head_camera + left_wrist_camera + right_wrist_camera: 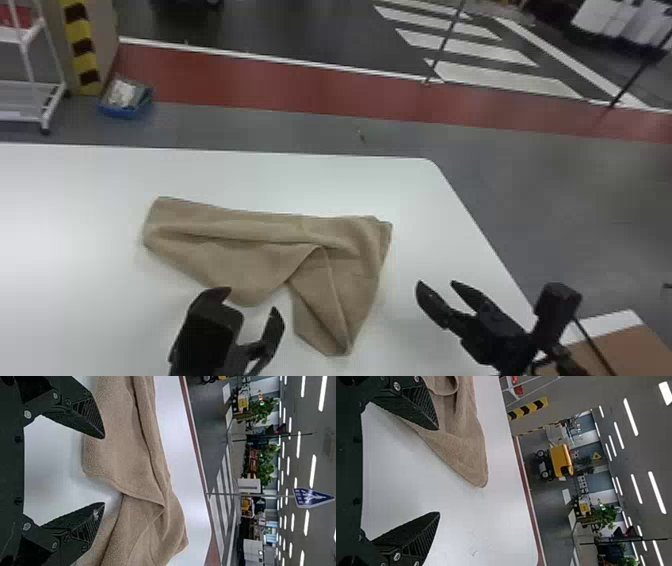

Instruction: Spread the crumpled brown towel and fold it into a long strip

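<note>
untidily, the towel lies on the table.

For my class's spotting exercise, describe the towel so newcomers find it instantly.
Start at the white table. Between the left gripper and right gripper lies a pointed flap of the brown towel. It is creased cloth, unlike the black grippers.

Wears matte black, with tapered, ridged black fingers and round silvery screws. Carries a boxy black housing and a thin black cable.
</note>
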You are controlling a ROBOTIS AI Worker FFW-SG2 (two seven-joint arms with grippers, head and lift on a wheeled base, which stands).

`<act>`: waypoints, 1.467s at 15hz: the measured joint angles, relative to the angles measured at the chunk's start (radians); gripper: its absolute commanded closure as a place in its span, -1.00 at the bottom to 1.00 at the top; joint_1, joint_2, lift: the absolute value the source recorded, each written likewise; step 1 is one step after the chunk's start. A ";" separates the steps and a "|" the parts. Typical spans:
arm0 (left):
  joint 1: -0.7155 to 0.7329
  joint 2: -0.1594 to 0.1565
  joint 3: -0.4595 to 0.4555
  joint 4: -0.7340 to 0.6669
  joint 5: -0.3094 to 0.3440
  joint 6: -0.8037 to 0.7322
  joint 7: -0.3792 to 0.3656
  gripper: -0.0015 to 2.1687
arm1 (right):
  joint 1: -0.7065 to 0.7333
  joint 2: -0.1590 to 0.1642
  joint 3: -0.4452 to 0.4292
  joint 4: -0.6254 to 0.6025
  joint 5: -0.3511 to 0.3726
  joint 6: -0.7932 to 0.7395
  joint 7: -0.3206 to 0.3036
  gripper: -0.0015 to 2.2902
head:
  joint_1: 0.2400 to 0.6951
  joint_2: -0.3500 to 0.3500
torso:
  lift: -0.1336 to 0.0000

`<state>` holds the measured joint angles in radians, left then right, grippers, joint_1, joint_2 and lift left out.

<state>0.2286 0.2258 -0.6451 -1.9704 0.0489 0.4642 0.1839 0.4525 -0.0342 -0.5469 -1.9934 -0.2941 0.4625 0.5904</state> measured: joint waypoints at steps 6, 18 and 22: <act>-0.101 -0.034 -0.073 0.144 -0.013 -0.090 0.016 -0.55 | 0.037 0.000 -0.001 0.013 -0.006 -0.029 0.010 -0.87 | 1.00 -1.00 | -0.84; -0.119 -0.036 -0.075 0.206 -0.052 -0.104 0.061 0.00 | 0.048 0.005 -0.012 -0.007 -0.043 -0.041 0.023 -0.87 | 1.00 -1.00 | -0.84; -0.091 -0.018 -0.051 0.106 -0.052 -0.112 0.060 0.00 | 0.059 0.013 -0.020 -0.035 -0.064 -0.039 0.026 -0.87 | 1.00 -1.00 | -0.84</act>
<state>0.1377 0.2081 -0.6960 -1.8647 -0.0031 0.3523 0.2441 0.5116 -0.0215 -0.5674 -2.0289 -0.3576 0.4234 0.6166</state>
